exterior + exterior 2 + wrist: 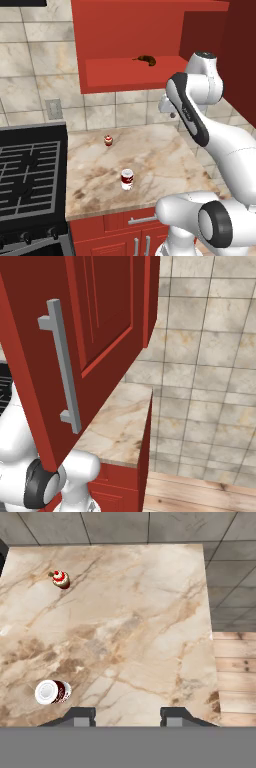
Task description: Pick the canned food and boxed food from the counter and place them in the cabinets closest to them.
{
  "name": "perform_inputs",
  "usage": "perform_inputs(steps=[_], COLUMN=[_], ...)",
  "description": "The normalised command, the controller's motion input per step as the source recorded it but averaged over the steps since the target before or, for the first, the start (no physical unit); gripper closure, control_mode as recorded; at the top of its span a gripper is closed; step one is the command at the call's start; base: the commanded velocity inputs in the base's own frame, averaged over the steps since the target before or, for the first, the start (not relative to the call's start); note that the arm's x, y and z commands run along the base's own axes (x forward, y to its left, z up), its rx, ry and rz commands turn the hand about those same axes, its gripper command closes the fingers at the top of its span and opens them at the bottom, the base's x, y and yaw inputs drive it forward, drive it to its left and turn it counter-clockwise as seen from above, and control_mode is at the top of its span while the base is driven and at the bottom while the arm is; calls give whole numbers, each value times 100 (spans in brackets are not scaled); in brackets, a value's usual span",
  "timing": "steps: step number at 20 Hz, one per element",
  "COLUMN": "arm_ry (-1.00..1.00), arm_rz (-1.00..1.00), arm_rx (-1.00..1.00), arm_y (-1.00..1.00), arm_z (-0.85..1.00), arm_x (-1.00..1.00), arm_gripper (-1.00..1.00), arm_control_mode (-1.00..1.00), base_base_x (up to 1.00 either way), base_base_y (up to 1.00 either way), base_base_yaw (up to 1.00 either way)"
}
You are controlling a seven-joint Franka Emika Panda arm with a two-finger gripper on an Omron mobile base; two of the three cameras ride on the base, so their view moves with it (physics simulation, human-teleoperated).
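Observation:
The canned food (127, 179) stands upright near the front edge of the counter (155, 150), white with a red band. In the hand view the canned food (51, 692) sits at the lower left, left of my gripper (127, 714). The gripper hovers high over the counter (135, 627), open, its two dark fingertips (80, 714) wide apart with nothing between them. The wall cabinet (125, 75) above the counter is open, showing its red shelf. Its swung-out door (100, 331) with a silver bar handle (62, 366) stands close to the right base camera. The boxed food is out of view.
A tiny red-and-tan item (108, 140) sits toward the back of the counter; in the hand view that item (61, 579) is at upper left. A brown object (146, 60) lies on the cabinet shelf. A black stove (30, 175) borders the counter's left. Wood floor (235, 662) lies beyond its right end.

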Motion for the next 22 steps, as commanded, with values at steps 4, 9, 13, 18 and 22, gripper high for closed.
perform_inputs(steps=[4, 9, 13, 18, 22], arm_ry=[0, 0, 0, 0, 0], arm_rz=[0, 0, 0, 0, 0], arm_rx=[1, 1, 1, 1, 1], arm_y=[7, 18, 23, 23, 25], arm_z=[0, 0, 0, 0, 0], arm_x=[0, -3, -3, -4, -6], arm_gripper=[-100, -100, -100, -100, -100], arm_control_mode=[-100, -100, -100, -100, -100], base_base_x=[0, 0, 0, 0, 0], base_base_y=[0, 0, 0, 0, 0], base_base_yaw=[0, 0, 0, 0, 0])
